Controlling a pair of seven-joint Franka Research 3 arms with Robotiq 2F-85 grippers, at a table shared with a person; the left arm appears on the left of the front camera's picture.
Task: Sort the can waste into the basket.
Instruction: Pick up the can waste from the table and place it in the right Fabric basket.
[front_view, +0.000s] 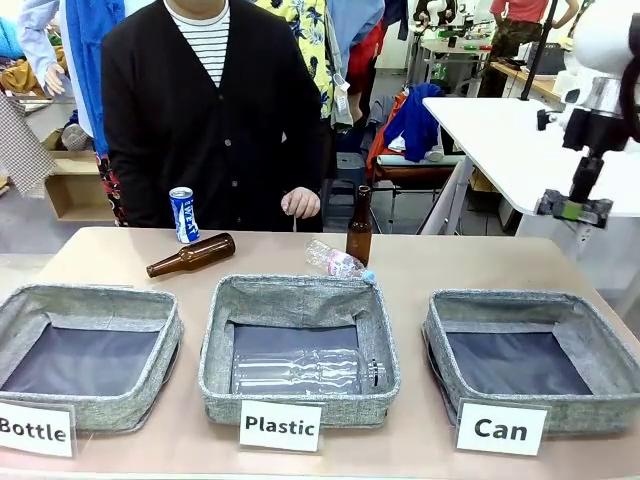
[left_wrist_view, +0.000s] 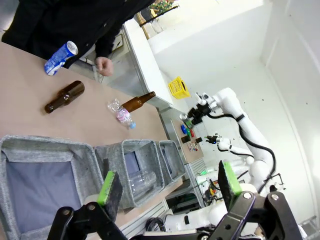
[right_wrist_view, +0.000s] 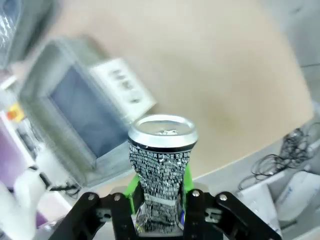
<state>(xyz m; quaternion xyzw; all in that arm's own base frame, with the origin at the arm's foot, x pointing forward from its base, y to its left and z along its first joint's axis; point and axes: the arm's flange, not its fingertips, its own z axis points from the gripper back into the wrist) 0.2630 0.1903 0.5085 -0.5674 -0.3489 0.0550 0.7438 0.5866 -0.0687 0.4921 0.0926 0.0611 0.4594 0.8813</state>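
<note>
Grey basket (front_view: 520, 298) carries a card (front_view: 500, 428) reading "Can".

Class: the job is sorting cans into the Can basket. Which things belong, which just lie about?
Belongs: blue-and-white metal drink can; dented black-and-silver metal can; grey woven fabric basket carded Can.
Lying about: two brown glass bottles; two clear plastic bottles; grey basket carded Plastic; grey basket carded Bottle.

My front camera faces the person (front_view: 200, 120) across the surface (front_view: 450, 265); my right wrist camera looks down on that same surface from above, the left one looks out across it and the room, rolled.
</note>
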